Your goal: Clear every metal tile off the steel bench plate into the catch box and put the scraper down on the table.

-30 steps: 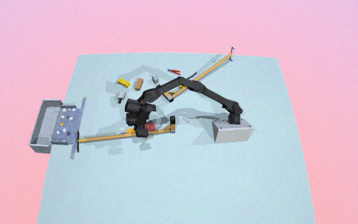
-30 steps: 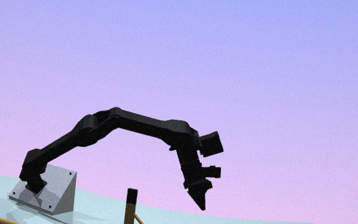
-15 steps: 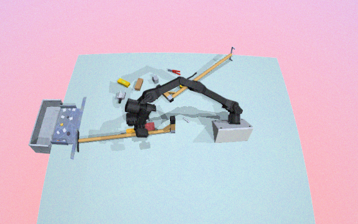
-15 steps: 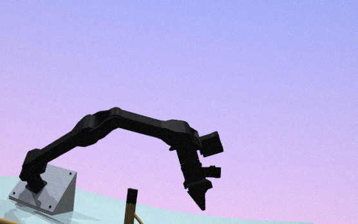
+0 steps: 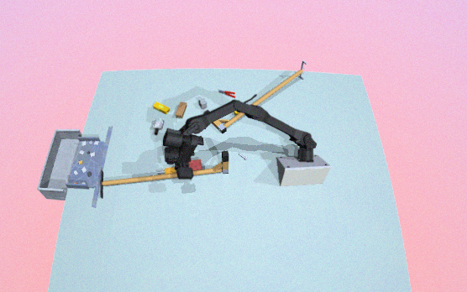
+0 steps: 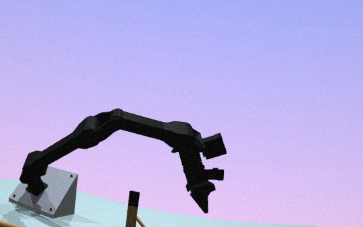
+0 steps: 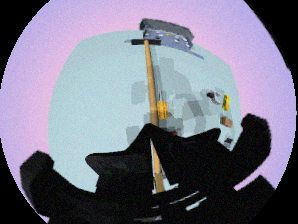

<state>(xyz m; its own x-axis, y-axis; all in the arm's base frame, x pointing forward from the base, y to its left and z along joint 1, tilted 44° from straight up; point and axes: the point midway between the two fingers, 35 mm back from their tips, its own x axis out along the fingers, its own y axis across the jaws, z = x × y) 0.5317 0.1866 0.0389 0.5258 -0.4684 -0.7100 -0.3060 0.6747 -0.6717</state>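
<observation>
The hand (image 5: 185, 173) (image 6: 206, 211) (image 7: 151, 131) is clenched with its fingers together, and it grasps nothing; it points down and hangs above the table (image 5: 252, 231) (image 6: 94, 203) (image 7: 70, 125). The scraper (image 5: 139, 179) (image 6: 131, 215) (image 7: 150, 75) is lying on the table under the hand: its long wooden handle goes toward the plate (image 5: 97, 168) (image 7: 170, 41), and its dark blade is just beside the near edge of this plate. At the other end of the scraper, a wooden grip with a black top is standing up. On the plate there are many small tiles (image 5: 92, 154), most of them pale, some orange and some dark, so the clearing is not finished. The box (image 5: 47, 161) (image 7: 165, 24) is grey and stands at the far end of the plate. Near the handle there are a yellow tool (image 5: 170, 170) (image 7: 162, 110) and a red block (image 5: 195, 164). A second long tool (image 5: 277, 89), with a wooden handle and a metal hook, is lying at a slant, partly under the arm. On this side of the table there are also red pliers (image 5: 228, 93), a yellow block (image 5: 161, 107) (image 7: 226, 102) and a brown block (image 5: 181, 110) (image 7: 226, 121). If some of these things carry labels, they are too small to read.
</observation>
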